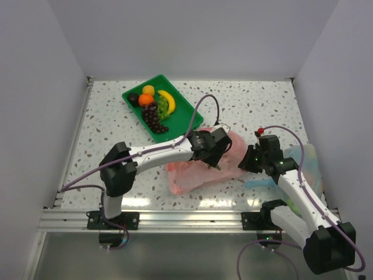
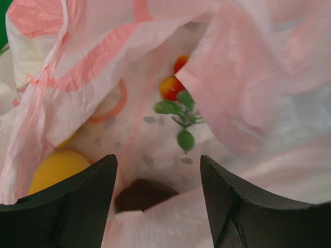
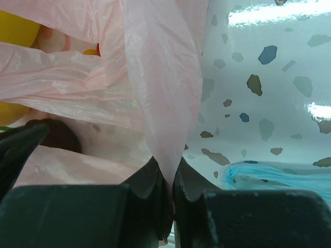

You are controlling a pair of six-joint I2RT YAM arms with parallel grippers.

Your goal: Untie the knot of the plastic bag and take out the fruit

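The pink plastic bag (image 1: 192, 172) lies crumpled in the middle of the table with its mouth open; no knot shows. My left gripper (image 1: 217, 158) is open, with its jaws inside the bag's mouth (image 2: 158, 160). Between them lies a dark red fruit (image 2: 142, 194), half under a pink fold. A yellow oval fruit (image 2: 54, 168), a small orange-red fruit (image 2: 170, 87) and a green leafy piece (image 2: 178, 111) lie deeper in the bag. My right gripper (image 1: 247, 160) is shut (image 3: 172, 168) on a strip of the bag's edge (image 3: 160, 93) and holds it up.
A green tray (image 1: 185, 111) at the back holds an orange (image 1: 145, 99), purple grapes (image 1: 154, 116), a banana (image 1: 168, 100) and a near-black round fruit (image 1: 133, 99). A pale blue bag (image 1: 309, 166) lies at the right, and it also shows in the right wrist view (image 3: 279, 175).
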